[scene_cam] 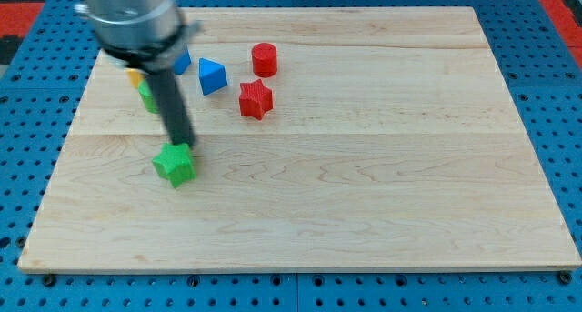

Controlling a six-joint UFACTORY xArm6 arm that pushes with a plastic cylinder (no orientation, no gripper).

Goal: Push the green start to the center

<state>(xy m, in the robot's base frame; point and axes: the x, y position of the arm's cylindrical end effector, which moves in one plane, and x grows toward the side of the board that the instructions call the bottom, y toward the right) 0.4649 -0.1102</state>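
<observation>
The green star (175, 164) lies on the wooden board (364, 194), left of the board's middle. My tip (185, 146) touches the star's upper right edge. The dark rod rises from there toward the view's top left, blurred.
A red star (255, 99) and a red cylinder (265, 58) sit above the middle left. A blue triangular block (211, 76) is left of them. Another blue block (182, 62), a green block (147, 97) and a yellow block (135, 75) are partly hidden behind the rod.
</observation>
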